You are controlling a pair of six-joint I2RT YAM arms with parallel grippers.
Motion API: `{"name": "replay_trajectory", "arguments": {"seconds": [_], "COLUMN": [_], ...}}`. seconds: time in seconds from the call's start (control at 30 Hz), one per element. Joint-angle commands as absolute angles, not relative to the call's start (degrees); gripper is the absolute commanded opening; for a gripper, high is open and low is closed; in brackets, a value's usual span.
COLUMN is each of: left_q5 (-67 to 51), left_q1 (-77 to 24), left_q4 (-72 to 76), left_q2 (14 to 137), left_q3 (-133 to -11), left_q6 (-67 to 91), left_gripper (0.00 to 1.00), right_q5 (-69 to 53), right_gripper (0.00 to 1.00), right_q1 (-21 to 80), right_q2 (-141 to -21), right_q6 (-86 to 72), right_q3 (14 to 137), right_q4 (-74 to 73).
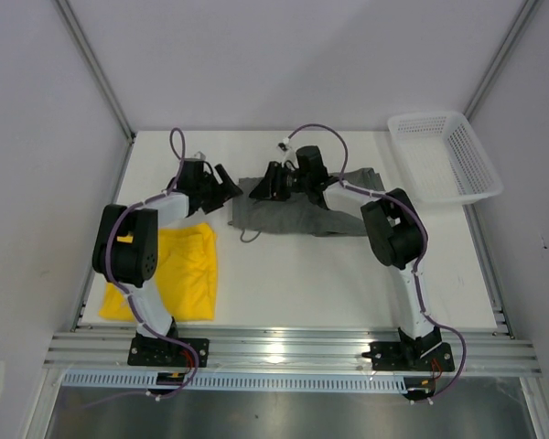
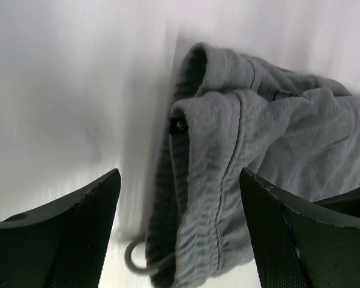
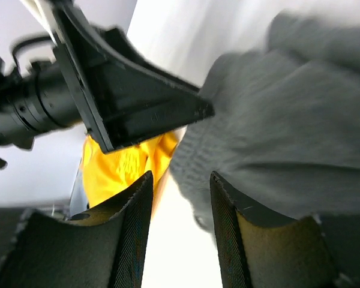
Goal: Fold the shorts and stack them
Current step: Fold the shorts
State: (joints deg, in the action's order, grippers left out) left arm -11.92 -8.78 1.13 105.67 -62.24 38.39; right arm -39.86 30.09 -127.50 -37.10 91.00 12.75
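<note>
Wide apart, the left hand hovers at the grey-green shorts, rumpled at the worktop's far centre. The right hand sits alongside, fingers slightly parted, gripping nothing. The yellow shorts lie near left.

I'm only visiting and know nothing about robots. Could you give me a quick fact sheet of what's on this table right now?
Yellow shorts: near left of the table, lying flat, apparently folded.
Grey-green shorts: mid-table toward the back, rumpled, not folded.
Stacked: no, the two pairs lie apart.
Left gripper: open, at the left edge of the grey-green pair, holding nothing.
Right gripper: open by a narrow gap, low over the same pair's left end, nothing between its fingers.
White mesh basket: far right corner.
Table: white.
</note>
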Motion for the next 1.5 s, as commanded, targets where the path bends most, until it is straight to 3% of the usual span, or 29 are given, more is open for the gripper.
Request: {"name": "replay_trajectory", "arguments": {"seconds": [0.0,0.1,0.27,0.47,0.73,1.1,1.47], "left_q5": [-16.5,-19.0,-23.1,-25.9,-21.6,-23.7,-18.1], "left_q1": [-6.9,-5.6,-5.4,-7.7,-13.7,-15.2,-18.9], "left_q4": [2.8,3.2,5.8,9.7,11.0,28.0,33.9], "left_q2": [99.9,95.6,90.6,93.2,91.8,99.1,107.8], "left_q3": [-59.9,-55.4,-51.0,-48.0,-44.7,-38.6,-43.8], "left_q6": [37.2,37.2,39.6,41.4,44.2,56.9,65.7], "left_gripper": [0.82,0.82,0.83,0.83,0.83,0.83,0.82], "right_q5": [-43.0,-41.3,-36.4,-28.3,-25.1,-25.8,-27.2], "right_gripper": [0.45,0.40,0.22,0.07,0.06,0.06,0.06], "right_q1": [32.5,33.1,31.6,28.7,24.4,24.3,24.5], "right_q2": [-127.3,-128.9,-132.1,-132.2,-129.3,-128.3,-127.3], "right_q6": [-38.6,-38.5,-39.8,-36.9,-34.2,-34.0,-34.8], "right_q3": [89.1,89.3,86.5,84.7,80.9,79.1,77.7], "right_q4": [14.9,13.5,12.8,0.7,-5.9,-5.1,-3.3]}}
